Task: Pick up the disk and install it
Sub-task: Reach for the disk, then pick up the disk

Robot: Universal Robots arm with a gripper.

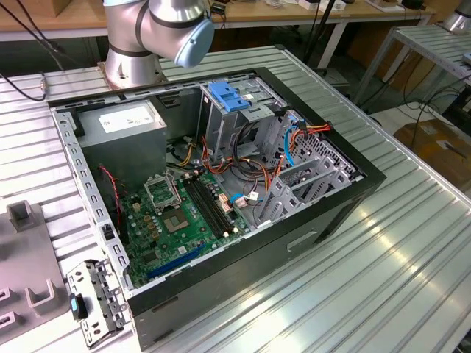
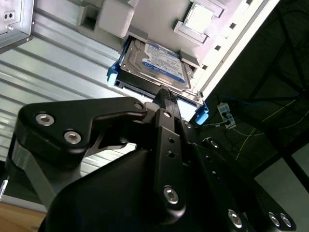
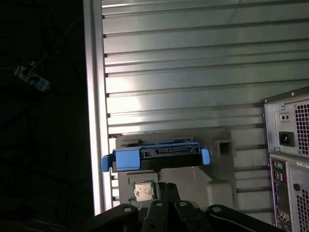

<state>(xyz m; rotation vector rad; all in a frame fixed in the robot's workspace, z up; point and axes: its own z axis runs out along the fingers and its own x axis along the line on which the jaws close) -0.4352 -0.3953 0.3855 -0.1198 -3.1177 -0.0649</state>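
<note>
the disk (image 2: 153, 63) stands upright on its edge, label facing sideways, in a grey holder (image 2: 159, 21) on the ribbed metal table (image 2: 58, 63), close to the table's edge. in the first wrist view its blue carrier edge (image 3: 157, 157) faces the camera, with the rear of the computer case (image 3: 289, 159) well off to one side. a small square chip (image 3: 143, 191) sits in the same holder, just beside the disk.

the step in hand looks like the approach for the pick-up. the gripper (image 2: 165, 95) hangs just over the near edge of the disk, and i cannot see it touching. the jaws are pressed together. nothing is lifted yet, and the disk rests fully seated.

in the exterior view the open case (image 1: 331, 213) lies on its side, its drive cage with the blue latch (image 1: 228, 97) at the far end, so the install has not begun.

by my judgement, a clean grasp here calls for squaring up to the disk's long sides, clearing the holder's rim and keeping off the chip.
</note>
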